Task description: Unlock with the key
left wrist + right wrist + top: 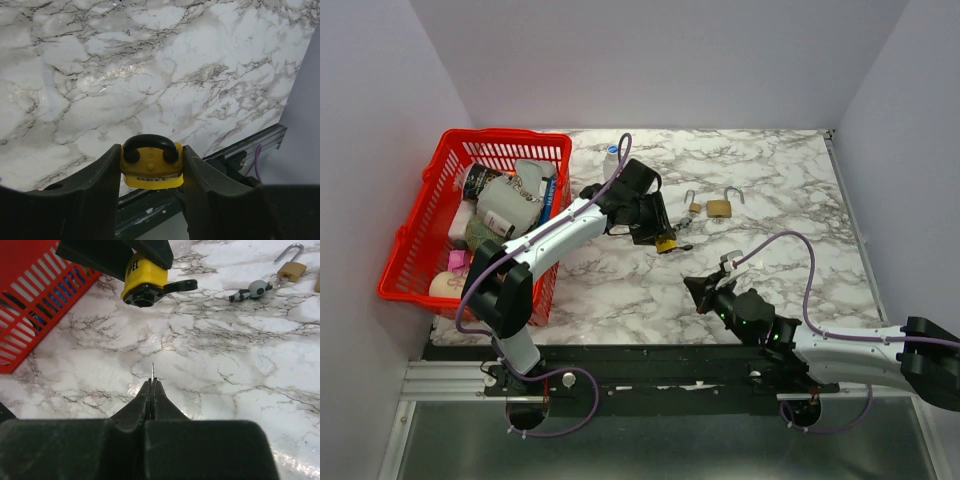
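Note:
A yellow padlock [151, 167] with a black shackle sits clamped between my left gripper's [151, 156] fingers, held above the marble table. In the top view this gripper [658, 232] holds the lock [666, 243] near the table's middle. The right wrist view shows the yellow padlock [142, 277] with its round black underside turned toward my right gripper [152, 382]. That gripper is shut on the key [152, 371], a thin blade standing edge-on out of the fingertips. A gap of bare table separates the key tip from the lock. From above, my right gripper [694, 286] lies in front of the lock and a little to its right.
A red basket [505, 135] full of assorted items stands at the left, its corner [30, 315] also in the right wrist view. Two brass padlocks [720, 208] [693, 206] with open shackles lie behind the yellow lock, a small black-and-white fob [250, 290] beside one [291, 269].

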`<state>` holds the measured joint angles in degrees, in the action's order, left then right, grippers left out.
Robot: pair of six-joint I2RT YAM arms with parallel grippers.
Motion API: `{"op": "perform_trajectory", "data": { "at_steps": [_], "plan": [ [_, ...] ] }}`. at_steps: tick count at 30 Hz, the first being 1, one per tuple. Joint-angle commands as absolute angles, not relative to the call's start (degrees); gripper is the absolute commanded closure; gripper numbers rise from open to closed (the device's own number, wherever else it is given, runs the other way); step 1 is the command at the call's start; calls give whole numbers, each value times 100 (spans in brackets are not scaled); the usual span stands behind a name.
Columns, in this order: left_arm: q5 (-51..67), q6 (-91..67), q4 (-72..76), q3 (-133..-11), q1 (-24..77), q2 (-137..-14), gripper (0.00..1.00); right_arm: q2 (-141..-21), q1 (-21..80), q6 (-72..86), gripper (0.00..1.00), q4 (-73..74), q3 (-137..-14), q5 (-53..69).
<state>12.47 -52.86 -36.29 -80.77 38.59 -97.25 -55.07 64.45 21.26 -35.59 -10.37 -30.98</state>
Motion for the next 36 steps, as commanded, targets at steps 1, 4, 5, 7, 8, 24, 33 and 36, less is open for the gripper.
{"op": "perform_trajectory", "data": {
  "at_steps": [1, 4, 5, 7, 8, 24, 33, 36],
  "plan": [
    [1959, -5984, -3463, -8077, 3779, -9764, 100, -5571, 6478, 2417, 99, -4604, -809, -2909],
    [2144, -6099, -3402, -8025, 3779, -9809, 100, -5695, 6478, 2513, 99, -4956, -774, -3032],
    [2188, -6178, -3384, -7998, 3779, -9800, 100, -5765, 6478, 2557, 99, -5088, -773, -3084],
    [2267, -6222, -3358, -7937, 3779, -9809, 100, -5801, 6478, 2663, 99, -5150, -800, -3252],
    [2285, -6231, -3366, -7928, 3788, -9800, 100, -5836, 6469, 2680, 99, -5168, -843, -3278],
    [2540, -6433, -3173, -7524, 3779, -9642, 100, -6099, 6469, 2645, 99, -5177, -1099, -3595],
    [2558, -6478, -3120, -7409, 3788, -9536, 100, -6337, 6381, 2751, 99, -5344, -1125, -3463],
    [2558, -6477, -3103, -7374, 3788, -9510, 100, -6311, 6328, 2804, 99, -5353, -1090, -3419]
  ]
}}
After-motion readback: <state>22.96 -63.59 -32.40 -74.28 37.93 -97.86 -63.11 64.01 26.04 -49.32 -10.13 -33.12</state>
